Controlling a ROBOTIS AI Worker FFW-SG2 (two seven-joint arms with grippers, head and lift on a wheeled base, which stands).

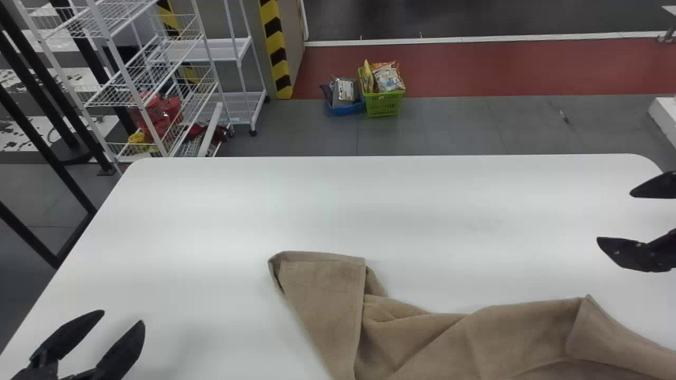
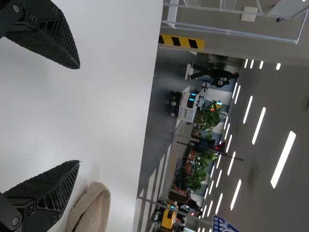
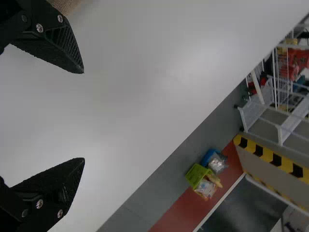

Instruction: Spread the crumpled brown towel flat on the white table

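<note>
The brown towel (image 1: 422, 338) lies crumpled and folded over itself at the near middle and right of the white table (image 1: 211, 211). At the table's near left is my left gripper (image 1: 122, 317), open, left of the towel and apart from it. My right gripper (image 1: 615, 217) stands open at the right edge, beyond the towel's right part. In the left wrist view, the left gripper (image 2: 79, 115) has nothing between its fingers, and a towel corner (image 2: 91, 210) lies close by. In the right wrist view, the right gripper (image 3: 84, 116) is over bare tabletop, with a bit of towel (image 3: 65, 5) at the top.
Past the table's far edge, a green basket (image 1: 384, 103) and a blue basket (image 1: 346, 108) with packages stand on the floor. White wire shelves (image 1: 153, 79) and black poles (image 1: 31, 105) are at the left, beyond the table.
</note>
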